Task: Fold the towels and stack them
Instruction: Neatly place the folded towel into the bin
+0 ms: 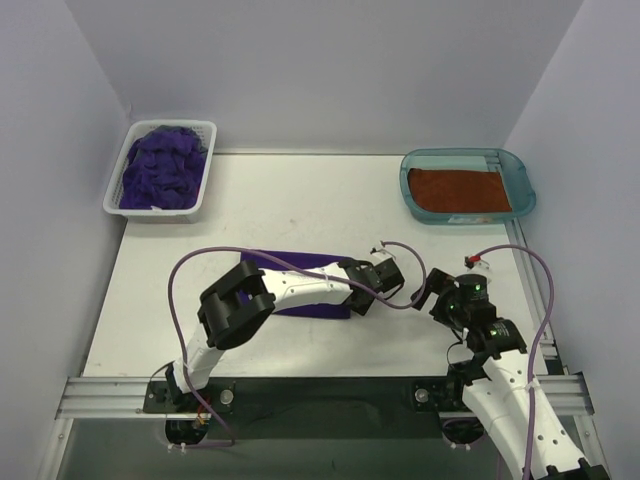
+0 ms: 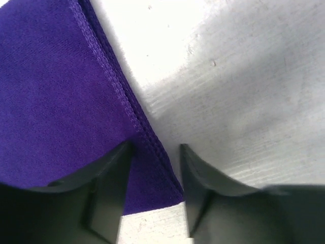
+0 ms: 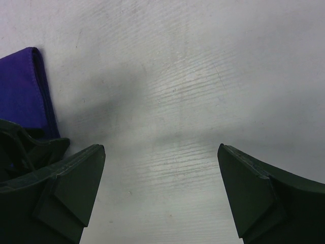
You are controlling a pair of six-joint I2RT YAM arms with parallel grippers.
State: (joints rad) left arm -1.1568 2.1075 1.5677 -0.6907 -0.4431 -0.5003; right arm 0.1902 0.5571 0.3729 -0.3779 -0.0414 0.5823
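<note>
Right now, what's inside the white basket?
A crumpled heap of purple towels fills the white basket. How many there are, and anything underneath them, is hidden by the top layer.

In the top view the left arm [image 1: 290,288] lies across the purple towel [image 1: 312,309] on the table [image 1: 300,200] and hides its middle; only strips along its far and near edges show. The heap of purple towels [image 1: 165,170] in the basket [image 1: 155,214] is too tangled to count. The right arm [image 1: 520,405] is cut off at the bottom edge. In the left wrist view the purple towel runs out past the left and top edges, and the blurred fingers [image 2: 104,175] are cut by the bottom edge. In the right wrist view the left gripper [image 3: 35,145] covers the towel's near end.
</note>
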